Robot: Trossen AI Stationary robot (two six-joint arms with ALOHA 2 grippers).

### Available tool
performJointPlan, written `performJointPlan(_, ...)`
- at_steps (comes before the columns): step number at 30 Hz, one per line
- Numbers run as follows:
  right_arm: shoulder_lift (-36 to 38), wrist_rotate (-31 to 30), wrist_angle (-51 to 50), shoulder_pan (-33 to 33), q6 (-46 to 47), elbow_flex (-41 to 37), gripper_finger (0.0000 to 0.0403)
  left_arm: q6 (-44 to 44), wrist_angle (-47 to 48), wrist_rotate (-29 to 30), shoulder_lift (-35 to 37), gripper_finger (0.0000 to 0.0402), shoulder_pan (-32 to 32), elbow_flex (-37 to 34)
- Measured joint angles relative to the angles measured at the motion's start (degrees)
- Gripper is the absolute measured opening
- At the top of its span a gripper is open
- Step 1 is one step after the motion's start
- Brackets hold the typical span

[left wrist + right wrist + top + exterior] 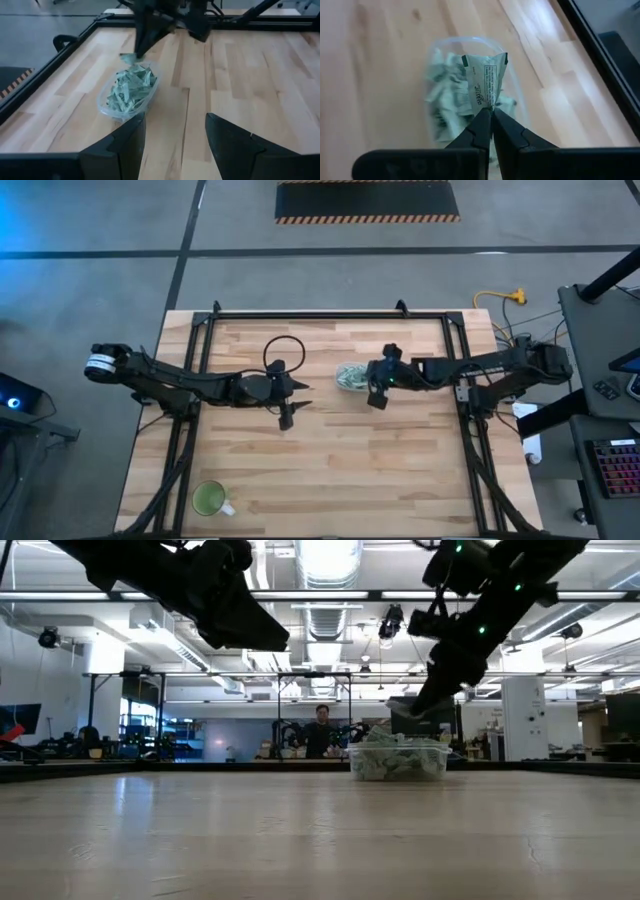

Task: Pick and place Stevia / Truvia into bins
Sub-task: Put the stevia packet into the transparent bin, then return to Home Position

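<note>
Both my arms are dark, near black, built of slim jointed links. The left arm [190, 383] ends at its outer base in a pale, silvery-white ringed cap, and a thin black cable loops off it near the wrist. The right arm [480, 368] carries small green indicator lights near its wrist. The left pincer [175, 145] has two broad, blocky black fingers with angled faces. The right pincer [491, 116] has black fingers tapering to narrow tips.
</note>
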State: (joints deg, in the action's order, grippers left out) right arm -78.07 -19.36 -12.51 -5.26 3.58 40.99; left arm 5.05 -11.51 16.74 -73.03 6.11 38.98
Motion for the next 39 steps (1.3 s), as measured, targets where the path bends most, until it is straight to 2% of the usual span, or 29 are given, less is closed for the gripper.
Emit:
performJointPlan(3, -2.5, 0.9, 2.2, -2.7, -2.3, 0.0, 0.0009, -1.2, 0.0, 0.0, 0.0, 0.019, 0.0, 0.0)
performJointPlan(7, -6.3, 8.6, 7.7, -6.0, -5.8, 0.0, 0.0009, -1.4, 0.0, 0.0, 0.0, 0.019, 0.0, -0.1)
performJointPlan(9, -8.5, 10.2, 8.4, -6.9, -6.9, 0.5, 0.0009, -1.3, 0.0, 0.0, 0.0, 0.019, 0.0, -0.2)
performJointPlan(18, -15.7, 12.0, 8.0, -7.8, -8.4, 3.0, 0.0008, -1.0, 0.0, -0.1, 0.0, 0.019, 0.0, -1.4)
performJointPlan(26, -12.9, 12.0, 6.7, -7.8, -7.4, 3.0, 0.0012, -1.0, 0.0, -0.1, 0.0, 0.019, 0.0, -1.5)
performJointPlan(30, -9.7, 12.1, 4.9, -7.8, -8.5, 3.0, 0.0039, -1.0, 0.0, -0.1, 0.0, 0.019, 0.0, -1.5)
performJointPlan(39, -5.7, 12.1, 1.8, -7.8, -7.9, 3.1, 0.0143, -1.5, -0.1, 0.0, 0.0, 0.019, 0.0, -1.5)
